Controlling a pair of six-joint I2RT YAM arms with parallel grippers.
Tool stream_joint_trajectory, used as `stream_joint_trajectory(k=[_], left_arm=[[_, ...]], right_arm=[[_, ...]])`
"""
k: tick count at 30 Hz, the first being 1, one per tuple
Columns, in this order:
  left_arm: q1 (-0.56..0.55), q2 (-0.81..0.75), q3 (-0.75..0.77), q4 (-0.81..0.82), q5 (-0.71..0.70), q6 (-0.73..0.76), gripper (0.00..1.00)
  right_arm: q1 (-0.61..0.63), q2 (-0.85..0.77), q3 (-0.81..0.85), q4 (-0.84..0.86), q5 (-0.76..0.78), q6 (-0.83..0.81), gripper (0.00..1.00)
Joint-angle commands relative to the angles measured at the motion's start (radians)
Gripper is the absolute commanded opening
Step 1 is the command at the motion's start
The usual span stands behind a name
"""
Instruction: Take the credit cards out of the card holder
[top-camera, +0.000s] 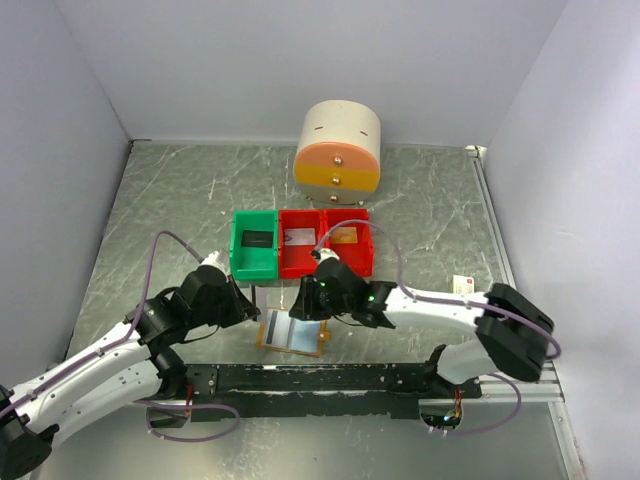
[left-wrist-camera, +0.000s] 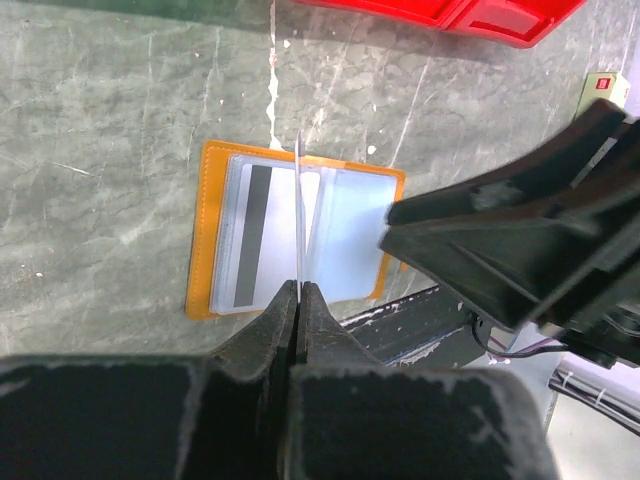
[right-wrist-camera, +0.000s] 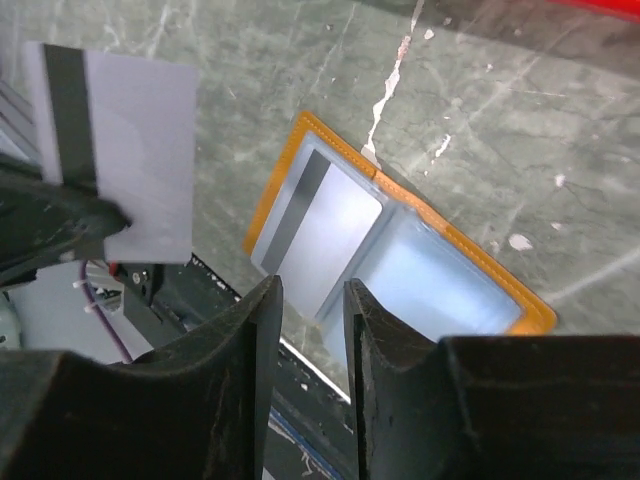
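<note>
Black fingers of the left gripper are pinched tight on one end of the held card. This card is pale grey with a dark stripe down one long side. Its long side runs across the fingertips. It stands on its thin edge, so the left wrist view shows it only as a thin line. That line runs over the middle fold of the card holder. The held card is lifted up and does not touch the card holder.

The right gripper hangs above the right side of the card holder. Its two fingers have a small gap between them, and nothing is in the gap.

The card holder lies open and flat on the table, with its pockets facing up. It has an orange rim and pale blue pockets. In the top view its long side runs from left to right, a little tilted.

Inside the card holder's left pocket lies the tucked card. It is grey with a dark stripe, and its long side runs along the fold.

Past the far side of the card holder stand a green bin and red bins, side by side.
</note>
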Motion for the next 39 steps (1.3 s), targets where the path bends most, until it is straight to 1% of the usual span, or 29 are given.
stream_joint_trajectory(k=[1,4,7,10,12,13,14,17,18,20,22,24,28,30,32,35,39], left_arm=[[0.003,-0.022,0.025,-0.003,-0.011,0.021,0.07],[0.003,-0.071,0.013,0.024,-0.004,0.049,0.07],[0.003,-0.14,-0.017,0.114,0.032,0.077,0.07],[0.003,-0.2,-0.057,0.242,0.099,0.1,0.07],[0.002,-0.22,-0.082,0.322,0.151,0.098,0.07],[0.002,-0.225,-0.092,0.359,0.177,0.095,0.07],[0.002,-0.227,-0.104,0.404,0.21,0.09,0.07],[0.002,-0.209,-0.137,0.525,0.29,0.07,0.07],[0.002,-0.199,-0.145,0.558,0.309,0.063,0.07],[0.002,-0.178,-0.161,0.634,0.361,0.049,0.07],[0.003,-0.152,-0.183,0.732,0.401,0.018,0.07],[0.003,-0.121,-0.202,0.808,0.43,-0.017,0.07],[0.005,-0.09,-0.237,0.94,0.463,-0.072,0.07],[0.003,-0.085,-0.247,0.977,0.468,-0.09,0.07],[0.003,-0.085,-0.246,0.99,0.472,-0.094,0.07],[0.003,-0.086,-0.237,0.993,0.483,-0.092,0.07],[0.003,-0.086,-0.21,0.949,0.494,-0.071,0.07]], right_arm=[[0.002,-0.156,-0.089,0.024,0.107,-0.021,0.32],[0.002,-0.299,-0.174,0.055,0.168,-0.013,0.34],[0.001,-0.448,-0.27,0.151,0.189,-0.022,0.41],[-0.002,-0.568,-0.33,0.195,0.178,-0.047,0.53],[-0.013,-0.621,-0.341,0.17,0.186,-0.029,0.66],[-0.027,-0.638,-0.343,0.163,0.177,-0.021,0.69],[-0.046,-0.649,-0.345,0.167,0.147,-0.018,0.7],[-0.126,-0.65,-0.343,0.231,-0.003,-0.012,0.71],[-0.152,-0.648,-0.348,0.277,-0.086,0.001,0.71],[-0.194,-0.645,-0.373,0.396,-0.194,0.036,0.7],[-0.21,-0.628,-0.379,0.502,-0.271,0.073,0.69],[-0.21,-0.608,-0.361,0.55,-0.32,0.084,0.68],[-0.207,-0.571,-0.349,0.607,-0.369,0.114,0.63],[-0.205,-0.554,-0.349,0.626,-0.389,0.122,0.62],[-0.205,-0.534,-0.346,0.643,-0.403,0.134,0.59],[-0.201,-0.503,-0.356,0.712,-0.418,0.167,0.53],[-0.199,-0.477,-0.371,0.795,-0.42,0.209,0.46]])
